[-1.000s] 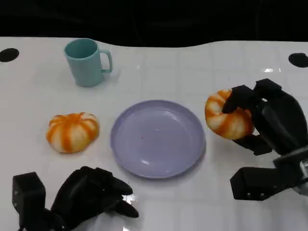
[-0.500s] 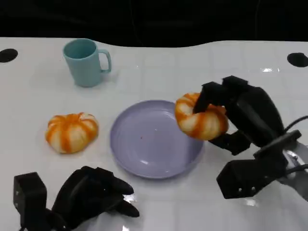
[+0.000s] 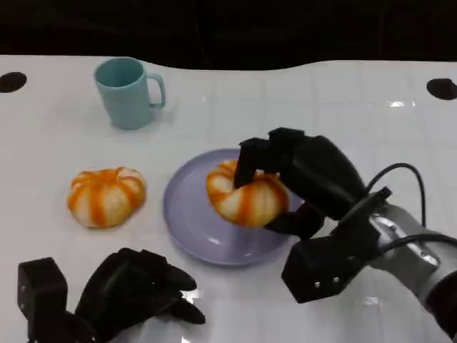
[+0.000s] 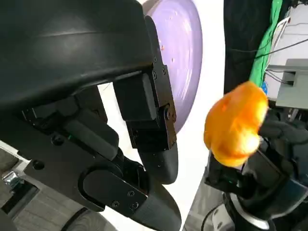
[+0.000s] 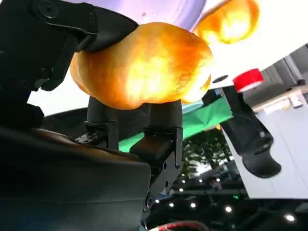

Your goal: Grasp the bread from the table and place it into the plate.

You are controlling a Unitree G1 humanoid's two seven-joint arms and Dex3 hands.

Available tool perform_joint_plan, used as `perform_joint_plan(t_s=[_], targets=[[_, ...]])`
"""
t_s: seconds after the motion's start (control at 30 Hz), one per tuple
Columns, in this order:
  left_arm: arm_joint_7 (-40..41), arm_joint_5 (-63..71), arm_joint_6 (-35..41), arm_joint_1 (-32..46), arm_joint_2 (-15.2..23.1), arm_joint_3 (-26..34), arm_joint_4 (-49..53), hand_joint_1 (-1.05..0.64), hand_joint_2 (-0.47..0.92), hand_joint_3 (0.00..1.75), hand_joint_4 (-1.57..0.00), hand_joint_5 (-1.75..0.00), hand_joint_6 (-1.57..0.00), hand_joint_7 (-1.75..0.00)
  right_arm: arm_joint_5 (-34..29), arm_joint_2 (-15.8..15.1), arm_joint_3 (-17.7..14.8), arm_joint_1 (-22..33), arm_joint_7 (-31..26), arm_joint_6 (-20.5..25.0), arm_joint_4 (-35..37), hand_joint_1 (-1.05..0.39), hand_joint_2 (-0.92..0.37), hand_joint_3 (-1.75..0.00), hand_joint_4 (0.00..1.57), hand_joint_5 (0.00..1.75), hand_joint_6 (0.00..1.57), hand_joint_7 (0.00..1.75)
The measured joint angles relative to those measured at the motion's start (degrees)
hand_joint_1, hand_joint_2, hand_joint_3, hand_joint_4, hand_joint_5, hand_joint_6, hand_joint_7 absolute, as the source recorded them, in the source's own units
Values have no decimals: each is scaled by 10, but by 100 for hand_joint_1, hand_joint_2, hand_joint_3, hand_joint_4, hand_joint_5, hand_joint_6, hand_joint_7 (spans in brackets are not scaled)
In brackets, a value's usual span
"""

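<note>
My right hand (image 3: 300, 179) grips an orange-and-white striped bread roll (image 3: 246, 196) and holds it over the lavender plate (image 3: 187, 214) at the table's middle. The right wrist view shows the same roll (image 5: 144, 67) clasped between black fingers (image 5: 163, 125). A second striped roll (image 3: 107, 195) lies on the table left of the plate. My left hand (image 3: 136, 289) rests near the front edge with its fingers curled in, holding nothing. In the left wrist view the plate (image 4: 185, 57) and the held roll (image 4: 236, 122) appear beyond my left hand (image 4: 110, 120).
A teal mug (image 3: 128, 91) stands at the back left of the white table (image 3: 285, 100). Black round marks sit near the far corners (image 3: 441, 88). The table's dark far edge runs behind the mug.
My right hand has carried the roll leftward from the table beside the plate to a spot over the plate. The left hand and the other roll have stayed put.
</note>
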Motion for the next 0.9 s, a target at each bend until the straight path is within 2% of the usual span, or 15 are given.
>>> perform_joint_plan(t_s=[0.17, 0.23, 0.3, 0.33, 0.4, 0.47, 0.5, 0.53, 0.63, 0.73, 0.9], targets=[[4, 5, 0, 2, 0, -2, -6, -105, 75, 1, -157, -24, -157, -3, -1, 17, 8, -10, -2, -5, 34, -19, -42, -131, 88, 175, 73, 158], [4, 5, 1, 3, 1, -2, -6, -105, 75, 1, -157, -24, -157, -3, 2, 18, 7, -14, 2, -5, 37, -21, -43, -129, 81, 173, 71, 139], [4, 5, 2, 3, 1, -3, -8, -105, 75, 1, -157, -24, -157, -3, 8, 19, 6, -16, 17, -1, 37, -24, -49, -110, 74, 160, 69, 115], [4, 5, 2, 3, 1, -3, -9, -105, 75, 1, -157, -24, -157, -3, 9, 19, 6, -16, 23, 0, 37, -31, -60, -83, 66, 145, 63, 93], [4, 6, 2, 4, 1, -4, -11, -105, 75, 1, -157, -23, -157, -3, 14, 19, 6, -16, 40, 0, 37, -37, -77, -47, 59, 129, 60, 70], [5, 7, 2, 6, 1, -6, -12, -105, 75, 1, -157, -23, -157, -3, 18, 19, 6, -16, 58, 1, 36, -38, -82, -39, 58, 126, 59, 65], [6, 7, 2, 6, 1, -6, -12, -105, 75, 1, -157, -23, -157, -3, 19, 19, 6, -16, 63, 2, 35, -50, -87, -34, 44, 107, 47, 52], [8, 7, 2, 7, 1, -7, -12, -105, 75, 1, -157, -23, -157, -2, 20, 18, 6, -16, 70, 4, 31, -60, -90, -31, 35, 87, 38, 38], [9, 7, 2, 7, 1, -7, -13, -105, 75, 0, -157, -24, -157, -2, 22, 10, 7, -14, 107, 23, 5, -72, -92, -32, 21, 69, 27, 24], [9, 7, 2, 7, 1, -7, -13, -105, 75, 0, -157, -24, -157, -3, 23, 5, 6, -9, 135, 44, -25, -78, -92, -34, 12, 64, 20, 18], [9, 7, 9, 9, 1, -8, -20, -105, 74, 0, -157, -24, -157, -3, 27, 0, 6, 8, 161, 65, -63, -82, -92, -35, 9, 62, 17, 15]])
